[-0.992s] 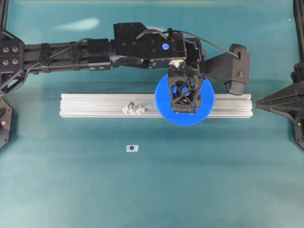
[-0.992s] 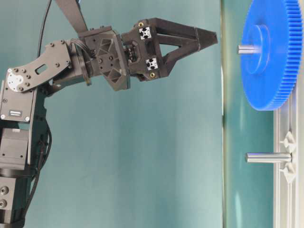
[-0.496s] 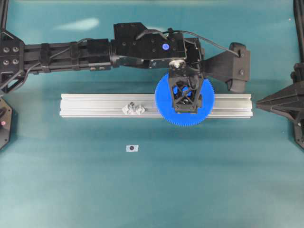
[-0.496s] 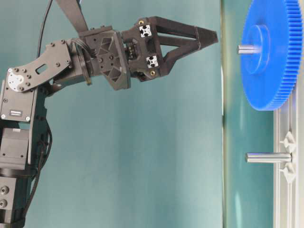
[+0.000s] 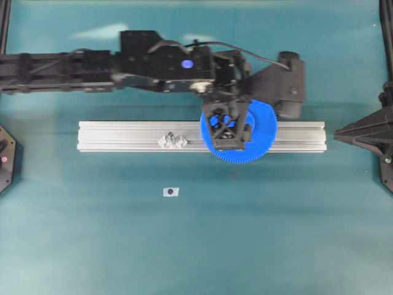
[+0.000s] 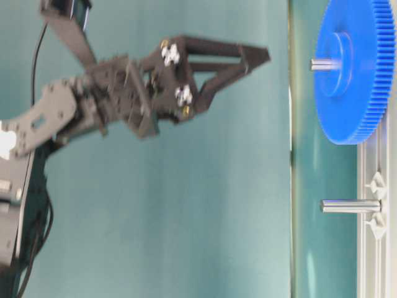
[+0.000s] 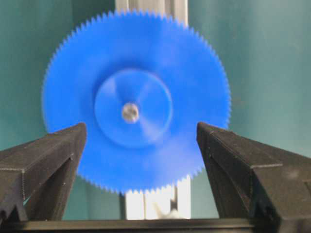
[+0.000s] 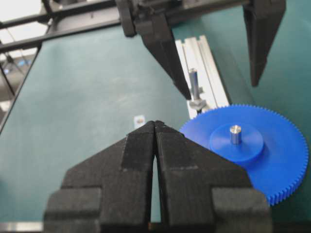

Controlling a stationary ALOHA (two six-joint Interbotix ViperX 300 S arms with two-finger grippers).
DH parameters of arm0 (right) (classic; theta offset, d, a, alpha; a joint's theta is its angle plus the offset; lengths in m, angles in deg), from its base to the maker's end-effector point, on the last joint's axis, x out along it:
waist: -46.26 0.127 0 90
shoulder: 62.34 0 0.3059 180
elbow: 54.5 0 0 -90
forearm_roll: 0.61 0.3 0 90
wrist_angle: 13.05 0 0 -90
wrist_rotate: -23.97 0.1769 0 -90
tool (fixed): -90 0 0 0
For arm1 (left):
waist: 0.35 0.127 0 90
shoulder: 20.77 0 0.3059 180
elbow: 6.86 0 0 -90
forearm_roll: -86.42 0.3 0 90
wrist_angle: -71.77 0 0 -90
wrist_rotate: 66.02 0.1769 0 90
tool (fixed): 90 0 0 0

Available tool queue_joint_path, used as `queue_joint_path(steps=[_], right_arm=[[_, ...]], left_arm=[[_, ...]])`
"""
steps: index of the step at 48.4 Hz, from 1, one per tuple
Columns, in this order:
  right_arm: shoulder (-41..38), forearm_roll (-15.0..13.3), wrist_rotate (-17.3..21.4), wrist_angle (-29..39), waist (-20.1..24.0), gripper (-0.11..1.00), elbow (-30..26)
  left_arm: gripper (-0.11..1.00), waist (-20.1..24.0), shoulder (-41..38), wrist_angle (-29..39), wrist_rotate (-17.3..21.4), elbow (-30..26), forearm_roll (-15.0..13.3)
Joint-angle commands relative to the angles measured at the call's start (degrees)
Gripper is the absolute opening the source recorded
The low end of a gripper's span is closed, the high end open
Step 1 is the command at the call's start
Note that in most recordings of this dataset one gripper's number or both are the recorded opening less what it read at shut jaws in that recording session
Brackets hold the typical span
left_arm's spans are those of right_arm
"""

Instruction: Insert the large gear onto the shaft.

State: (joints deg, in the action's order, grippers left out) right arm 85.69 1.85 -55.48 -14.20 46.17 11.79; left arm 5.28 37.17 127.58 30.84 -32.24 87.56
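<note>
The large gear [image 5: 261, 132] is a wide blue toothed disc lying flat on the aluminium rail [image 5: 123, 135], and the shaft's silvery tip [image 7: 130, 112] sticks up through its hub. The table-level view also shows the gear [image 6: 350, 93] seated on the shaft [image 6: 321, 64]. My left gripper [image 5: 227, 129] is open and empty, and hangs above the gear. In the left wrist view its fingers [image 7: 48, 160] stand wide either side of the gear [image 7: 160, 63] without touching it. My right gripper [image 8: 154, 124] is shut and empty at the right end of the rail [image 5: 338, 132].
A second bare pin [image 5: 172, 141] with two translucent mounts stands on the rail left of the gear; it also shows in the table-level view [image 6: 350, 205] and the right wrist view [image 8: 193, 80]. A small white piece [image 5: 171, 192] lies on the teal mat in front.
My left arm has moved slightly to the left and its open gripper is still above the gear. The gear stays on the shaft. The right gripper has not moved.
</note>
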Motion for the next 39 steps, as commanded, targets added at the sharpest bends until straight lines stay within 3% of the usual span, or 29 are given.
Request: queue_joint_path(steps=[1,13,39], right_arm=[[-0.4,0.0,0.8,-0.2,-0.1,0.05,-0.5],[-0.4,0.0,0.8,-0.2,-0.2,0.05,-0.5],[-0.4,-0.1,0.8,-0.2,-0.2,0.05,-0.4]], left_arm=[[0.89,-0.4,5.4,-3.9,-0.9,3.2,0.1],[0.89,-1.1,11.2,-9.8,-3.9,12.2,0.1],[0.89,-1.4,22.0,-18.7,-8.1,26.3,0.1]])
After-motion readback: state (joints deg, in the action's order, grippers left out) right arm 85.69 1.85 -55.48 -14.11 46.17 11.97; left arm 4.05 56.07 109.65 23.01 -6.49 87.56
